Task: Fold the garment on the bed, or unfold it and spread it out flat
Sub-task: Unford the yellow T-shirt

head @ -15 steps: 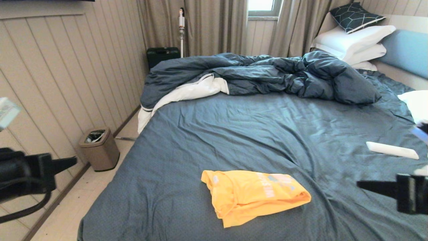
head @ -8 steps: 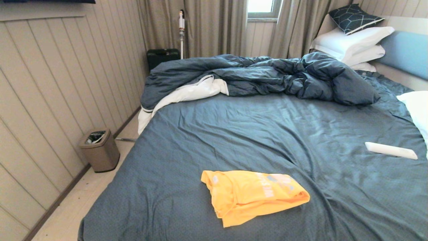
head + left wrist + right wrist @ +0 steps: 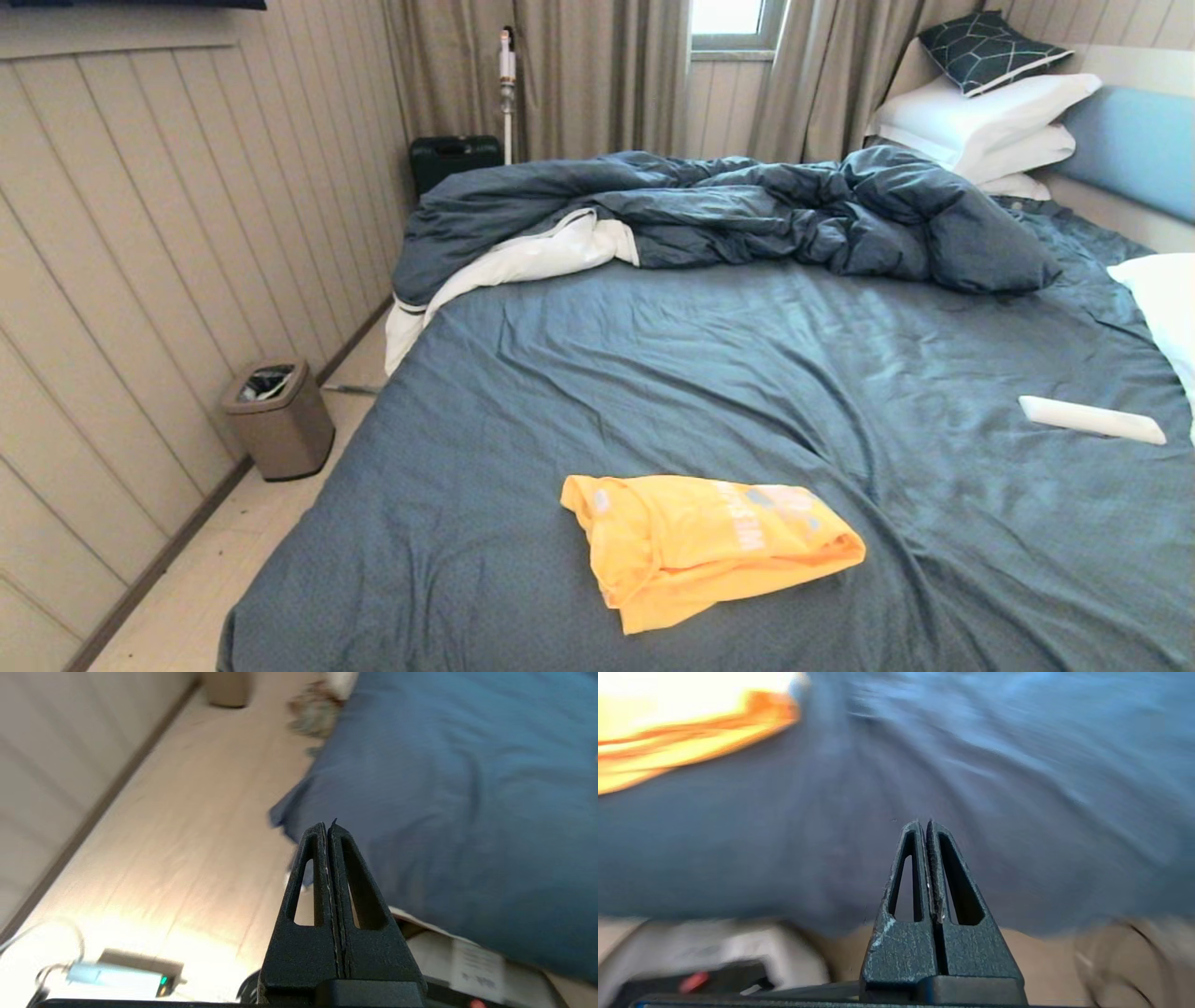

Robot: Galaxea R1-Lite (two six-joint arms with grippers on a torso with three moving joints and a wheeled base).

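The yellow garment (image 3: 709,546) lies folded into a rough bundle on the dark blue-grey sheet of the bed (image 3: 709,373), near the front edge; a pale print shows on its top layer. Neither arm appears in the head view. In the left wrist view my left gripper (image 3: 327,826) is shut and empty, hanging off the bed's near left corner over the floor. My right gripper (image 3: 923,824) is shut and empty too, low at the bed's front edge, with the garment (image 3: 682,732) some way ahead of it and apart.
A rumpled blue duvet (image 3: 728,210) with white underside lies across the far half. White pillows (image 3: 990,117) stack against the light blue headboard (image 3: 1134,140). A white flat object (image 3: 1090,419) rests on the sheet at right. A bin (image 3: 277,419) stands by the panelled wall, left of the bed.
A second ago both shut grippers reached in at the head view's left and right edges; both have withdrawn out of that view. The garment has not moved.
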